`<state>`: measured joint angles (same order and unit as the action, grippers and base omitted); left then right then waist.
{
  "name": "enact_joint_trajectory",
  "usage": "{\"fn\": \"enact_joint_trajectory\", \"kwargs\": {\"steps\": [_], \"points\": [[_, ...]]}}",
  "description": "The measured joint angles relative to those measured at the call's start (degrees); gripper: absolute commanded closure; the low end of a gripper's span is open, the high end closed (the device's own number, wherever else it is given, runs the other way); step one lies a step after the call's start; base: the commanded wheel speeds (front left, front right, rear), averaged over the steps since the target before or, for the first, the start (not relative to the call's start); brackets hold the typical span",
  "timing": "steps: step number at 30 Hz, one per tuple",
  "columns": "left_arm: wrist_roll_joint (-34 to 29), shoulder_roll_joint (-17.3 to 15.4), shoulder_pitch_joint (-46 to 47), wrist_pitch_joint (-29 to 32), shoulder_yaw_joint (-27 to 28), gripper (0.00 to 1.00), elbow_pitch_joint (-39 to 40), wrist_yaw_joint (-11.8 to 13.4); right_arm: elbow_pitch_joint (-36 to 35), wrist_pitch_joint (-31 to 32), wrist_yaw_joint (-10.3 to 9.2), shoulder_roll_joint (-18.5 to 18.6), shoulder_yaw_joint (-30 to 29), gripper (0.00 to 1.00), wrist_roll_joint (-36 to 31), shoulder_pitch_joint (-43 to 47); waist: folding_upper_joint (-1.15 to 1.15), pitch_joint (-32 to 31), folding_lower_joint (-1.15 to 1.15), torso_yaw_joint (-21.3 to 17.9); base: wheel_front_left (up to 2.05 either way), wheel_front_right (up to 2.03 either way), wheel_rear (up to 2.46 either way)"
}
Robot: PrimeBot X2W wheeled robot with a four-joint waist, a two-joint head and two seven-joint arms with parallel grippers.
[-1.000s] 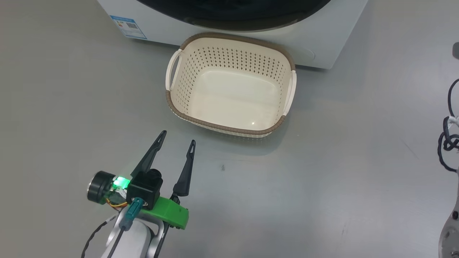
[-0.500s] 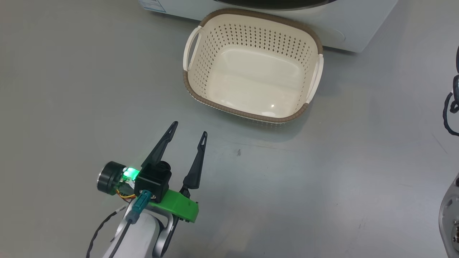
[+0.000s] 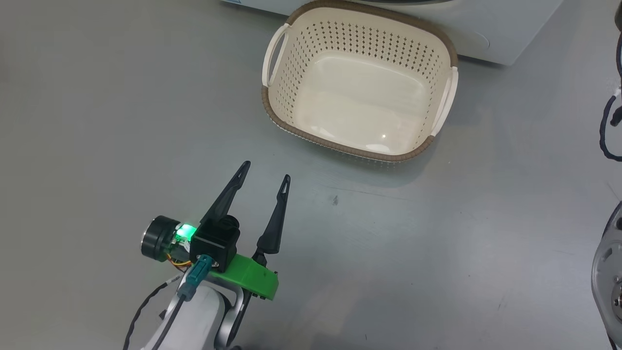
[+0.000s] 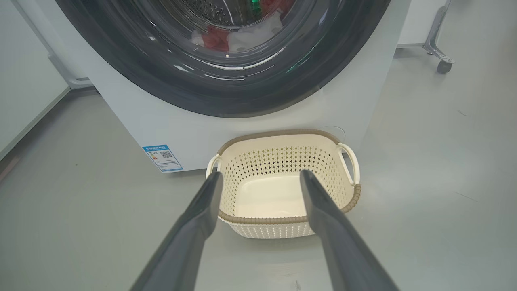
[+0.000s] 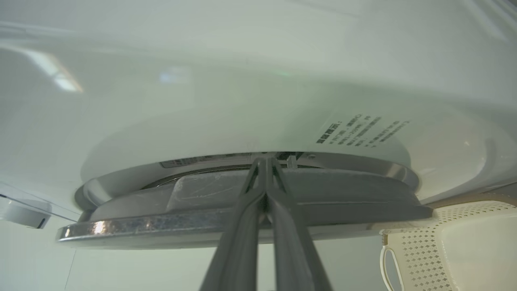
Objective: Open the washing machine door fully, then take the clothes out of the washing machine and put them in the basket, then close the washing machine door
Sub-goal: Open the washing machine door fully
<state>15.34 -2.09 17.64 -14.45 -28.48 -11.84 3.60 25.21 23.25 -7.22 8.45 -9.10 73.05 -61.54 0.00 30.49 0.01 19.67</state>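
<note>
The cream basket (image 3: 340, 145) stands empty on the grey floor against the white washing machine (image 3: 500, 34). My left gripper (image 3: 267, 170) hovers open a short way in front of the basket, its fingers pointing toward it. In the left wrist view, the left gripper (image 4: 260, 173) frames the basket (image 4: 278, 133), and red and white clothes (image 4: 242, 38) show through the glass of the black washing machine door (image 4: 121, 60). My right gripper (image 5: 264, 159) is shut, its tips in the gap between the door's edge (image 5: 323, 190) and the white machine front (image 5: 242, 81).
A black cable (image 3: 607, 121) and a pale piece of my right arm (image 3: 605, 272) sit at the head view's right edge. A wheeled metal leg (image 4: 444, 64) stands right of the machine, and a white wall (image 4: 32, 81) runs to its left. The basket's corner (image 5: 464, 242) lies below the door.
The whole head picture has shifted, so the camera moved: basket and machine now sit higher and further right. The left gripper stays open in front of the basket.
</note>
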Motion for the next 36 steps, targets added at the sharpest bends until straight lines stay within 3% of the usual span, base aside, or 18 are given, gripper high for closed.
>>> {"fn": "enact_joint_trajectory", "kwargs": {"steps": [8, 36], "points": [[0.59, 0.01, 0.02, 0.00, -1.18, 0.00, -0.07, 0.45, 2.25, 2.27, -0.02, -1.37, -1.87, 1.00, 3.96, -3.95, 0.00, 0.44, 0.00, 0.62, 0.00, 0.00, 0.00], [1.34, 0.08, 1.19, 0.00, -2.87, 0.00, -0.14, 1.89, 13.91, 8.53, -0.03, 0.15, -2.77, 1.00, 4.60, -10.77, 0.00, 1.14, 0.00, 1.63, 0.00, 0.00, 0.00]]}}
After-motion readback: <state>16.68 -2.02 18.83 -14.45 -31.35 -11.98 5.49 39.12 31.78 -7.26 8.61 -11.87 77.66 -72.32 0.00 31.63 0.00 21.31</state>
